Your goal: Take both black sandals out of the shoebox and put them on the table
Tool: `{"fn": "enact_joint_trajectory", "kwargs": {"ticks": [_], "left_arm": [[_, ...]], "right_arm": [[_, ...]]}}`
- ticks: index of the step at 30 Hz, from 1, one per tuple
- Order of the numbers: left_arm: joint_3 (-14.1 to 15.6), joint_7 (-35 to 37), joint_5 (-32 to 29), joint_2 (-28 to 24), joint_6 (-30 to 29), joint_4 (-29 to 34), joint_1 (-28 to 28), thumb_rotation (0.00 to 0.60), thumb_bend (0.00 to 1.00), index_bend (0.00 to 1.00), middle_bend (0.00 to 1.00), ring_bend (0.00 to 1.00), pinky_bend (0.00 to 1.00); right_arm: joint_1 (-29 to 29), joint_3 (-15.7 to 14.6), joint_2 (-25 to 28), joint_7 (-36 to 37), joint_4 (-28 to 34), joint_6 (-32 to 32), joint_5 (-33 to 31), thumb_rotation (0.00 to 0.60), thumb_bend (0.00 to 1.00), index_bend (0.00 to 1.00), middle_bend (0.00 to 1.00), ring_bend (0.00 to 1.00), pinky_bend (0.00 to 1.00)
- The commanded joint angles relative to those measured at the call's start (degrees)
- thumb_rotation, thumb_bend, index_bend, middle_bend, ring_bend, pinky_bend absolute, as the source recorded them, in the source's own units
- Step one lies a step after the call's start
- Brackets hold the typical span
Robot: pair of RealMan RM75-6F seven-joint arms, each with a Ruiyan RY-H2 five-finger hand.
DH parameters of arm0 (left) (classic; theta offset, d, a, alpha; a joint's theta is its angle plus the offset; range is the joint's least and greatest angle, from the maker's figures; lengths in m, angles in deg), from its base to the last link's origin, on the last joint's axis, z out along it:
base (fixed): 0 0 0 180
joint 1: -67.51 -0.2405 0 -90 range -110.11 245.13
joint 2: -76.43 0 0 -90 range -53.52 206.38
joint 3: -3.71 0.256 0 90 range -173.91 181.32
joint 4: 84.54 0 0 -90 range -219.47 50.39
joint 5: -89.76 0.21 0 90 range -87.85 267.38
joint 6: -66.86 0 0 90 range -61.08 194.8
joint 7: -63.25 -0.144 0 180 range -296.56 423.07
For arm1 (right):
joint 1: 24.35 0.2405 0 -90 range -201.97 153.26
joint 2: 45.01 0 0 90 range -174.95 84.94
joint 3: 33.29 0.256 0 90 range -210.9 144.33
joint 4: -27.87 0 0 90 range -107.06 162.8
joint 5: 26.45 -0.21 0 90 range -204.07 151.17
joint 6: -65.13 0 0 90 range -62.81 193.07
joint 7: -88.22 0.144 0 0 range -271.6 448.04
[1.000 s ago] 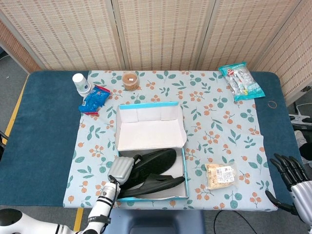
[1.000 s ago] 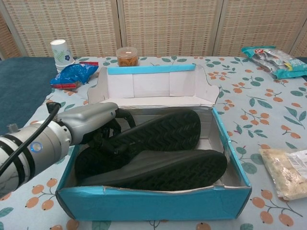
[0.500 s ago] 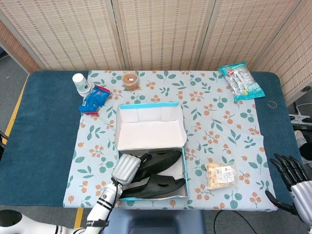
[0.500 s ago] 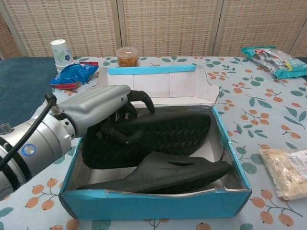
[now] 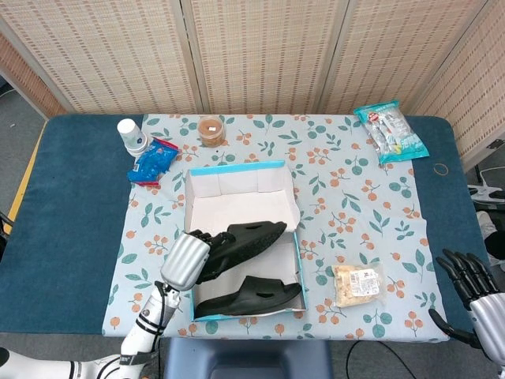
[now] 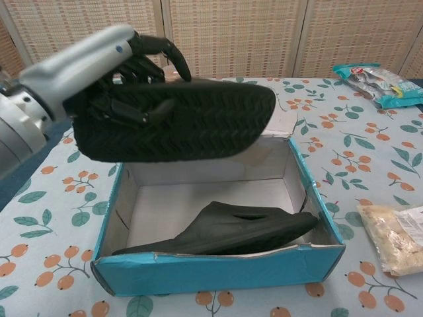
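Sandals are what this is about, and only one is out so far. Biggest thing first: the table [image 5: 71, 237], dark blue at the ends with a leaf-printed cloth [image 5: 355, 205] over the middle. On that cloth sits the shoebox [image 5: 293, 260], blue outside and white inside, its far flap folded back so the inside is open from above.

One black sandal [image 6: 198, 115] hangs in the air above the box's left half, tread turned toward the chest camera, clear of the walls. The left hand [image 5: 185, 262] grasps it at the heel end, fingers hooked round the strap side; holding it from that end looks like a way to carry it out sideways without catching the cardboard. The other sandal [image 6: 231, 231] lies inside along the box's near wall, tilted up against it, nothing touching it.

The right hand [image 5: 473, 286] waits raised at the table's right corner, fingers spread and holding nothing, well apart from the box, I'd guess to stay out of the way.

Smaller things ring the box: a fish snack bag [image 5: 390, 130] far right, a clear packet of biscuits [image 5: 359, 284] just right of the box, a blue wrapper [image 5: 151, 162], a paper cup [image 5: 130, 134] and a small lidded jar [image 5: 211, 130] behind.
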State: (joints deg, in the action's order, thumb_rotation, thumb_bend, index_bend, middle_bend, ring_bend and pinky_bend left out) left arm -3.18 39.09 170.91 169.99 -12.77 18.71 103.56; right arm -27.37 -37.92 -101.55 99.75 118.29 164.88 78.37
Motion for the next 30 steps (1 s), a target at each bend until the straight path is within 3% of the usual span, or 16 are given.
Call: {"fn": "enact_joint_trajectory", "kwargs": {"ticks": [1,5,8,12,16,22,25,30], "left_arm": [[-1.4,4.9,2.2,-4.8,-2.5,2.7,-2.0,0.600,0.72,0.98,0.91,0.64,0.62],[-2.9,10.7,2.2,-11.3,-3.8,5.6,-4.1,0.600,0.72,0.98,0.91,0.64,0.62],[-4.6,16.5,2.4,-15.7,-5.7,4.3,-6.0,0.600,0.72,0.98,0.90,0.64,0.62],[-6.5,25.7,0.3,-20.2,-6.9,-3.2,-8.5,0.600,0.72,0.98,0.90,0.63,0.62],[-7.9,34.0,-5.0,-22.5,-3.4,-12.9,-9.9,0.600,0.71,0.98,0.90,0.63,0.61],[-7.2,41.1,-7.3,-20.2,1.0,-28.9,-10.6,0.600,0.71,0.97,0.89,0.63,0.60],[-6.5,42.7,-5.7,-16.6,-0.3,-37.9,-10.7,0.600,0.70,0.97,0.88,0.62,0.59],[-4.7,38.7,-2.2,-8.1,-5.1,-56.1,-10.5,0.600,0.69,0.97,0.87,0.61,0.58]], "right_arm": [[0.0,0.0,-0.1,-0.4,0.1,-0.2,-0.1,0.556,0.20,0.00,0.00,0.00,0.00],[0.0,-0.2,-0.2,-1.1,0.3,-0.6,0.2,0.555,0.20,0.00,0.00,0.00,0.00],[-0.2,-0.3,-0.1,-1.2,0.4,-0.2,0.5,0.556,0.20,0.00,0.00,0.00,0.00],[-0.5,-0.5,0.0,-1.3,0.3,0.4,1.0,0.555,0.20,0.00,0.00,0.00,0.00],[-1.0,-0.6,-0.1,-1.7,0.4,1.4,1.6,0.555,0.20,0.00,0.00,0.00,0.00],[-1.3,-1.1,-0.2,-2.5,0.2,2.1,3.2,0.555,0.20,0.00,0.00,0.00,0.00],[-1.5,-1.3,-0.2,-2.5,0.2,2.3,3.4,0.556,0.20,0.00,0.00,0.00,0.00],[-1.6,-1.8,0.1,-2.6,0.3,2.4,4.4,0.556,0.20,0.00,0.00,0.00,0.00]]}}
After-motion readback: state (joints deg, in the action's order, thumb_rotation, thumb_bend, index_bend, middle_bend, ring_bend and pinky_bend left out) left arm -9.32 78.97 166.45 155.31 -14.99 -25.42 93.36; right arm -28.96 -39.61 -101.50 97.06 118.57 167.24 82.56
